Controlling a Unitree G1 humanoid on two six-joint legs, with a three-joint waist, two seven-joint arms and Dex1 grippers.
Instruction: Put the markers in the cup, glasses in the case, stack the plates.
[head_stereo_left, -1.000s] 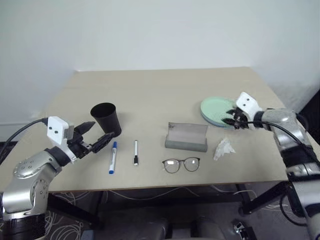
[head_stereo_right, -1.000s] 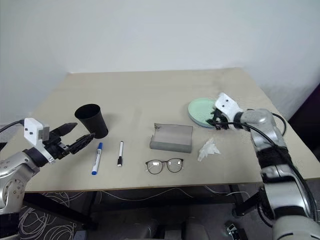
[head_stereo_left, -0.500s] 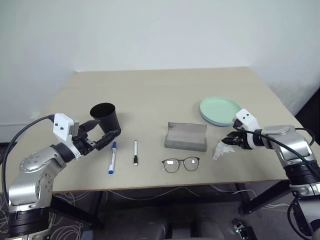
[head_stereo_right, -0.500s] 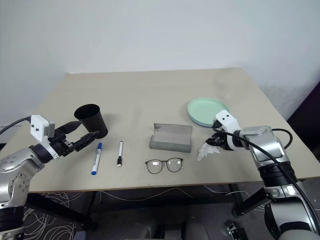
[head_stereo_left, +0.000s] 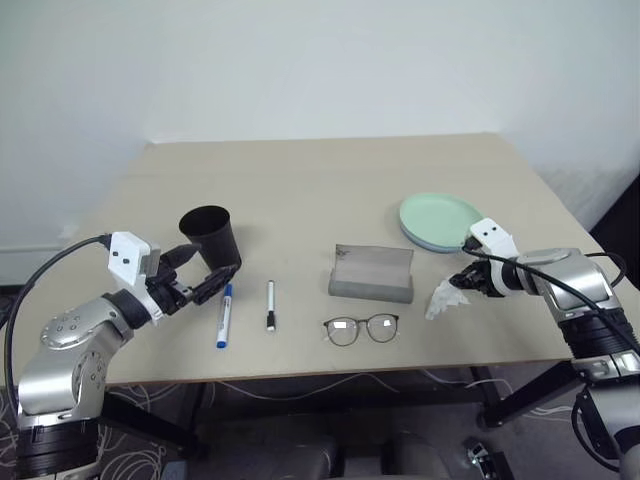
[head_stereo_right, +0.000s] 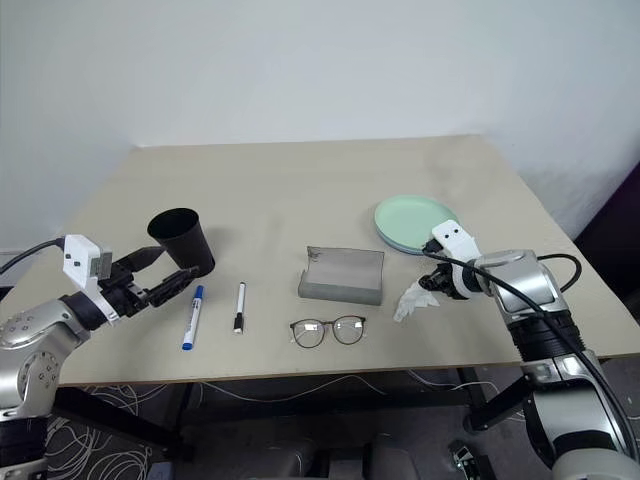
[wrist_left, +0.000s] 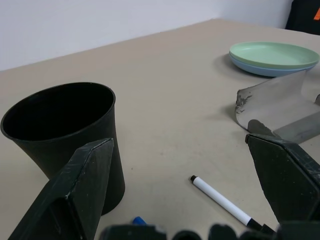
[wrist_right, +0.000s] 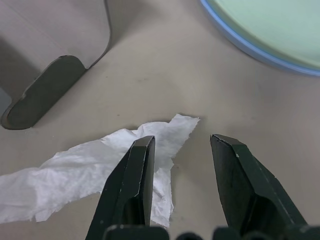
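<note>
1. Plates look done: mint green plate (head_stereo_left: 440, 216) sits on the light blue plate (wrist_left: 260, 68), stacked at the right side of the table (head_stereo_left: 320, 180).
2. Markers and glasses not done. Blue-capped marker (head_stereo_left: 224, 315) and black-ended marker (head_stereo_left: 271, 304) lie side by side on the table, just right of the cup (head_stereo_left: 212, 238). The cup stands upright and looks empty.
3. Left gripper (head_stereo_left: 197, 274) hovers low beside the cup, fingers spread wide, nothing between them. The blue-capped marker lies just below its tips.
4. Step in hand, as a guess: marker pickup by the left arm. Next move likely calls for dropping onto the blue-capped marker, closing across its barrel, then lifting it over the cup rim.
5. Right gripper (wrist_right: 182, 172) points down over the crumpled white tissue (wrist_right: 95, 170), jaws partly apart, one finger (wrist_right: 137, 180) over the tissue edge, nothing clamped. Whether it touches the tissue is unclear.
6. The tissue is not a task item; the right arm probably needs to go to the glasses (head_stereo_left: 362, 328) instead.
7. The glasses lie on the table just in front of the case (head_stereo_left: 373, 272), lenses up, apart from it. The case stands open.
8. Counts: two markers, one cup, one pair of glasses, one case, two plates, one tissue.
</note>
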